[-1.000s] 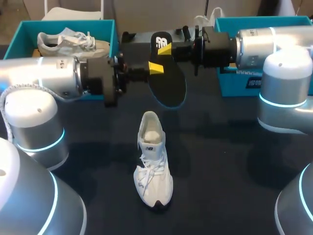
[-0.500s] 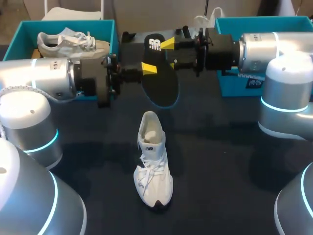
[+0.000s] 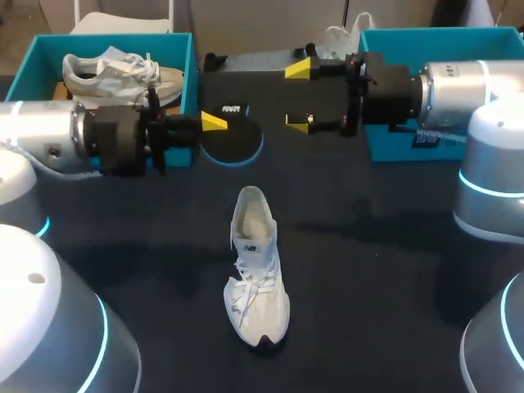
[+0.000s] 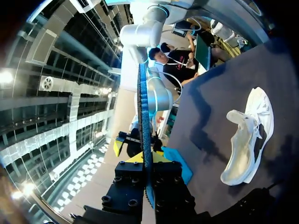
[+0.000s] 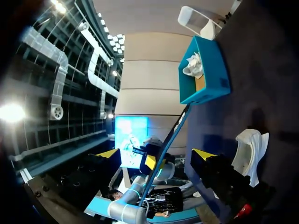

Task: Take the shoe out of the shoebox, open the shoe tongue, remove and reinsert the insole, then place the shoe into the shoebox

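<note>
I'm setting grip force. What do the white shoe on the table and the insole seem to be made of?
The insole looks like thin foam: matte black face, blue rim, a slim strip edge-on in the left wrist view. The shoe seems white mesh or knit fabric, matte, with cloth laces and a floppy tongue; its dark underside is possibly rubber.

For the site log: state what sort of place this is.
Probably a robotics demo booth in a large exhibition hall. Two robot arms hold the left gripper and right gripper above a dark table, which carries a teal shoebox and a white shoe.
</note>
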Controlling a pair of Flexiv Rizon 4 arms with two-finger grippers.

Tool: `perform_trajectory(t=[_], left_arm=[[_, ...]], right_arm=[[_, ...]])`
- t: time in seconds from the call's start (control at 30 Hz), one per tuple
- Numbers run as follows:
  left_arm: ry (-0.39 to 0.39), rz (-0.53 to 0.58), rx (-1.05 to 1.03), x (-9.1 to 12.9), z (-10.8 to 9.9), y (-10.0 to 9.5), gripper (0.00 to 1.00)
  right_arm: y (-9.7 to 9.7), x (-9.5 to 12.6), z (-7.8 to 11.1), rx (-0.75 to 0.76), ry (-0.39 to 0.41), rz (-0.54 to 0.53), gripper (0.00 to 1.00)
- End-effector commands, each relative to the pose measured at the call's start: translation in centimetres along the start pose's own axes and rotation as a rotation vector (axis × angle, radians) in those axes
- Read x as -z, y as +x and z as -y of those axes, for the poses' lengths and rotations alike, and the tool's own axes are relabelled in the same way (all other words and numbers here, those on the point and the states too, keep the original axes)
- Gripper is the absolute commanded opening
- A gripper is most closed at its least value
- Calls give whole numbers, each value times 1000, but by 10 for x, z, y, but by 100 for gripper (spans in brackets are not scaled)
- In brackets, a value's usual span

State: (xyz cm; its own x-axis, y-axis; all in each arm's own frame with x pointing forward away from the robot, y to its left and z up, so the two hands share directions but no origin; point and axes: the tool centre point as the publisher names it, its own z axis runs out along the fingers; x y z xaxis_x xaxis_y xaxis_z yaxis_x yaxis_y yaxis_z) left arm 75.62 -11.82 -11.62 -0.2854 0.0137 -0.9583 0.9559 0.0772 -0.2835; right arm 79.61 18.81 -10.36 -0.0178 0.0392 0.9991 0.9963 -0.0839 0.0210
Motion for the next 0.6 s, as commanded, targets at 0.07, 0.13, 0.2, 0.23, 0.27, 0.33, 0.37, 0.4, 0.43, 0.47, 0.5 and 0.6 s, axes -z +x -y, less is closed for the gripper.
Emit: perform_trajectory(t=[0.07,0.13,0.2,0.23,0.27,0.33,0.37,0.4,0.43,0.47,0.5,0.6], left_arm=[[-2,-5,1,5,3,-2,0],[13,0,87,5,2,-5,0],[67,38,257,9,-1,-11,0],[105,47,431,11,-4,-15,0],[145,73,585,13,-7,-18,0],[218,81,970,16,-14,-22,0],[223,56,1004,16,-16,-21,0],[174,56,853,18,-13,-22,0],[174,56,853,18,-13,-22,0],[174,56,853,18,-13,-22,0],[174,56,853,18,-13,-22,0],[174,56,853,18,-13,-22,0]], right_arm=[[0,0,1,0,-1,3,100],[0,0,1,0,-1,3,100],[0,0,1,0,-1,3,100],[0,0,1,0,-1,3,100],[0,0,1,0,-1,3,100],[0,0,1,0,-1,3,100],[0,0,1,0,-1,3,100],[0,0,1,0,-1,3,100],[0,0,1,0,-1,3,100],[0,0,1,0,-1,3,100],[0,0,1,0,-1,3,100],[0,0,1,0,-1,3,100]])
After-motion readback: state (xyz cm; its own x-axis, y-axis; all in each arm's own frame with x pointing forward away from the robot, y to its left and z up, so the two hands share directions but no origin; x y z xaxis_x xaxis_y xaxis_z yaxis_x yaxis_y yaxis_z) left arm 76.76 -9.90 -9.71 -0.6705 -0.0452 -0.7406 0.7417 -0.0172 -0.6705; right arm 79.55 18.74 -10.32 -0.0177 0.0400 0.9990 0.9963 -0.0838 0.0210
